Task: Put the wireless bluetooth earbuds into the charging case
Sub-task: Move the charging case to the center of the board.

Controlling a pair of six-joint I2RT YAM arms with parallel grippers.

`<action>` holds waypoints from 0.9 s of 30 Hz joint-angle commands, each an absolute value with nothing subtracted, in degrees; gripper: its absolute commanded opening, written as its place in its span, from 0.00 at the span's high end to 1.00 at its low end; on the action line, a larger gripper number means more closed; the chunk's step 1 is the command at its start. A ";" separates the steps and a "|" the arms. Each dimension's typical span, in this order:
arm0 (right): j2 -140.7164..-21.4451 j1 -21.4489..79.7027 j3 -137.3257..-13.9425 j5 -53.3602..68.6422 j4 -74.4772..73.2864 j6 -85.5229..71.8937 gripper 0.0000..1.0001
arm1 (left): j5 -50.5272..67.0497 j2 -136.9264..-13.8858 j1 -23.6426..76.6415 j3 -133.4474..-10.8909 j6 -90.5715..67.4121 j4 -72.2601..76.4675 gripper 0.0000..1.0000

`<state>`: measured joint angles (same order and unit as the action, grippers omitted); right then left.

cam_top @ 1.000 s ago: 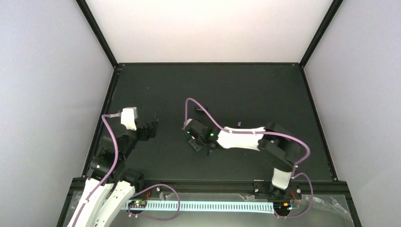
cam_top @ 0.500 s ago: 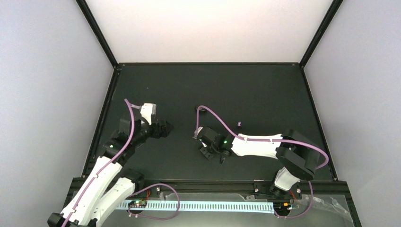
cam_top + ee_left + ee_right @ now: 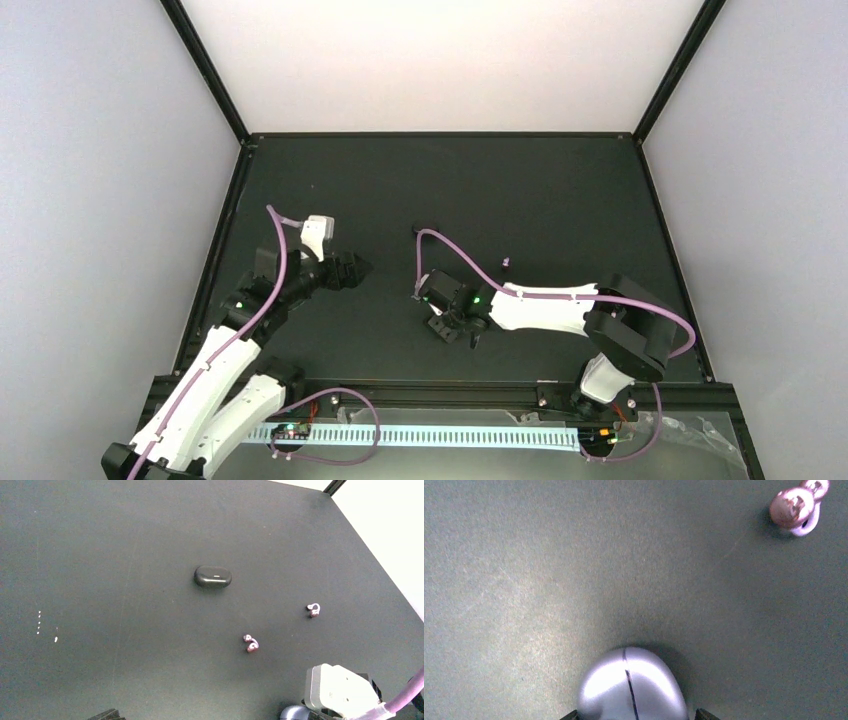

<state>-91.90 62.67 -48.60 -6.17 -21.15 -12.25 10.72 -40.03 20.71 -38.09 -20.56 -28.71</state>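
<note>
Arms reach over the dark table (image 3: 560, 190) in the top view. The left gripper (image 3: 355, 268) hangs left of centre, its fingers too small here to tell whether they are parted or closed; the right gripper (image 3: 450, 328) points down near the middle of the table, and its state cannot be read from this height either; one purple earbud (image 3: 505, 262) lies on the table just beyond the right forearm, apart from both grippers.

Left wrist view: a black case (image 3: 213, 576) lies closed on the table near the middle of the frame; a nearer earbud (image 3: 250, 643) lies below and to the right of it, and a farther earbud (image 3: 313, 610) lies further right, the two apart from each other and from the black case; a white housing (image 3: 340, 690) on the right arm fills the lower right corner; only a sliver of one left finger (image 3: 107, 714) shows at the bottom edge, so I cannot tell how that gripper stands.

Right wrist view: a lilac case (image 3: 631, 687), closed with its seam showing, lies on the table at the bottom edge between the two dark fingertips (image 3: 570, 714); the fingers stand one on each side of it, but I cannot tell whether they press it; a pink earbud (image 3: 796, 505) lies on the table in the upper right corner, well apart from the lilac case.
</note>
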 commanded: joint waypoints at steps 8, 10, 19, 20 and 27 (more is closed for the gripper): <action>-90.07 62.66 -48.79 -4.18 -24.89 -9.59 0.40 | 13.95 -38.51 21.00 -37.59 -19.82 -23.58 0.01; -90.20 62.65 -49.15 -3.46 -24.35 -8.90 0.40 | 15.14 -38.86 21.01 -37.45 -19.86 -23.05 0.01; -90.90 62.67 -50.76 1.46 -25.05 -7.84 0.40 | 17.78 -39.44 21.01 -36.02 -20.32 -21.69 0.01; -91.02 62.67 -50.84 1.68 -25.32 -7.75 0.40 | 18.03 -39.53 21.01 -35.97 -20.36 -21.66 0.01; -91.67 62.66 -50.58 1.68 -26.16 -7.08 0.40 | 18.62 -40.33 21.00 -35.77 -20.48 -21.40 0.01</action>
<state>-91.15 62.65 -49.71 0.95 -25.34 -8.12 17.15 -39.90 20.71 -35.62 -20.53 -22.63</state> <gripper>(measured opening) 0.598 0.988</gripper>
